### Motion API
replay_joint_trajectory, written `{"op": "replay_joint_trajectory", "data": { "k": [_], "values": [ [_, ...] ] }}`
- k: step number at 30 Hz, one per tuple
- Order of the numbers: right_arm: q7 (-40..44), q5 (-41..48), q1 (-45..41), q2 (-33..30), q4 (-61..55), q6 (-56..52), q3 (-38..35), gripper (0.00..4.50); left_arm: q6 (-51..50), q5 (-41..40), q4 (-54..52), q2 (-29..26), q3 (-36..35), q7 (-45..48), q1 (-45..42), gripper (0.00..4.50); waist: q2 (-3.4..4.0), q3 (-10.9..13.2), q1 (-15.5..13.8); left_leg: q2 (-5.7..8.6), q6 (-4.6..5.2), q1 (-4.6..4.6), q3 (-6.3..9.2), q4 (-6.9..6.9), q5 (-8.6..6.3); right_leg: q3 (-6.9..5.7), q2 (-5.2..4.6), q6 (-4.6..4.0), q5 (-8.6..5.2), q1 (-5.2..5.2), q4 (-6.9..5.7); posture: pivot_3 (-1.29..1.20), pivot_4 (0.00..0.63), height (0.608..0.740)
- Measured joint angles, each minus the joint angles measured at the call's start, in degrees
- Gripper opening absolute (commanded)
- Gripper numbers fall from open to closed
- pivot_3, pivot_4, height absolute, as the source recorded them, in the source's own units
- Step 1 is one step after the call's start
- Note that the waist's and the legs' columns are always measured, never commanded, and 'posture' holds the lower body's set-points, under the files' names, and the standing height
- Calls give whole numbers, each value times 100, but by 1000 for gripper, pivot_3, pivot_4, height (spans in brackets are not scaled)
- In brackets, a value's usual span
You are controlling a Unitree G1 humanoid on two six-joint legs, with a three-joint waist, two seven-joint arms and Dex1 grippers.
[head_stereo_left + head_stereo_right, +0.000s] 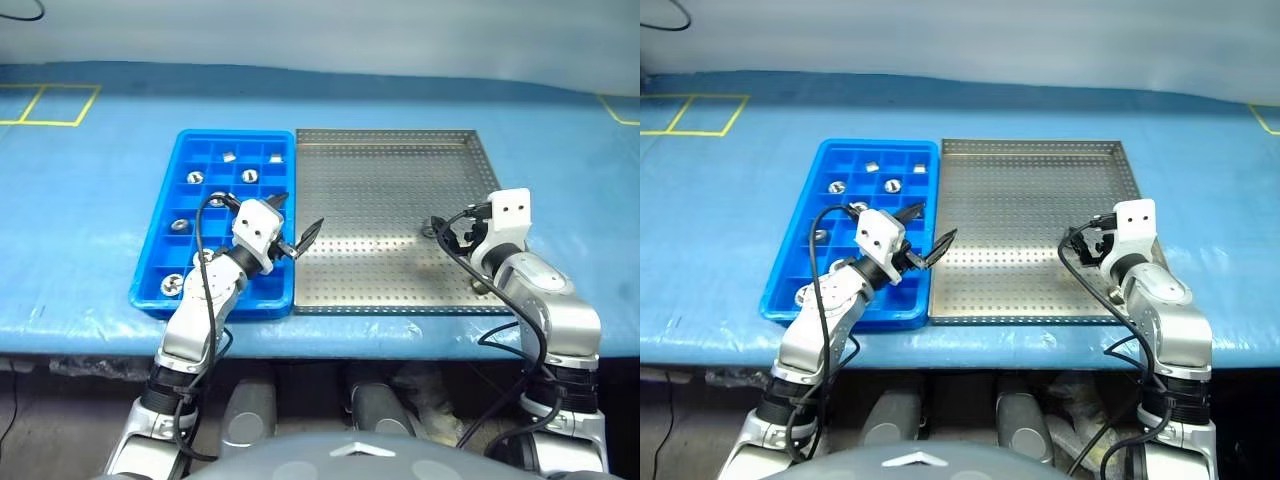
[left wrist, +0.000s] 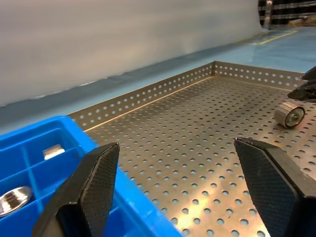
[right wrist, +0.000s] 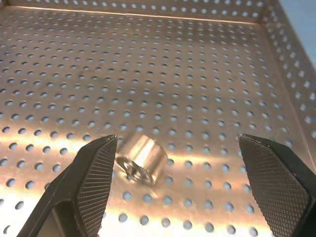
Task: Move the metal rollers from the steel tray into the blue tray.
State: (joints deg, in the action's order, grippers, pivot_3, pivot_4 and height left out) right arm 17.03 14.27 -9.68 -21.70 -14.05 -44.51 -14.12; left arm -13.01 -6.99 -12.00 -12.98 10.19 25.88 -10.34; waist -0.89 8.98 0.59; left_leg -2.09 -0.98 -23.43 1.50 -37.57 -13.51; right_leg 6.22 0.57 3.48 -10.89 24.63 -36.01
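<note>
This looks like a factory floor or an industrial test station rather than a home or an office. A long worktop [image 1: 90,250] is covered in a plain blue sheet, with yellow tape lines [image 1: 45,105] marking out boxes on it, the way work areas get marked in a plant. On it sit a perforated steel tray [image 1: 390,175] and, right beside it, a blue tray [image 1: 165,235] of small square compartments holding metal rollers [image 1: 195,178], the sort of parts bin used for sorting machined pieces. Two more rollers lie on the steel tray's dotted floor. Behind the worktop hangs a plain pale backdrop [image 1: 320,30].
</note>
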Motion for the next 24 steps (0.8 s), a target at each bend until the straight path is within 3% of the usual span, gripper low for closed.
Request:
{"op": "replay_joint_trajectory", "data": {
  "k": [5, 20, 24],
  "values": [
    [-54, 63, -311, 115, 224, -91, 114, 4135, 69, -2, 58, 45, 44, 63, -63, 4048, 3, -1, 190, 3, 3, 7, -3, -22, 2, 12, 2, 11, 7, -7, -15, 37, 150, 740],
    [48, 21, -1174, 189, 1929, 204, 394, 4135, -38, -80, -213, 12, -105, -102, 380, 4048, 5, -2, 85, 8, 8, 3, -4, -24, 3, 24, 2, 19, 12, -6, -14, 140, 150, 740],
    [242, -67, -1407, 186, 2403, 327, 724, 3209, -149, -91, -351, 2, -168, -185, 480, 4048, 5, -2, 41, 8, 8, 3, -4, -24, 3, 24, 3, 20, 12, -6, -14, 186, 150, 740]
  ]
}}
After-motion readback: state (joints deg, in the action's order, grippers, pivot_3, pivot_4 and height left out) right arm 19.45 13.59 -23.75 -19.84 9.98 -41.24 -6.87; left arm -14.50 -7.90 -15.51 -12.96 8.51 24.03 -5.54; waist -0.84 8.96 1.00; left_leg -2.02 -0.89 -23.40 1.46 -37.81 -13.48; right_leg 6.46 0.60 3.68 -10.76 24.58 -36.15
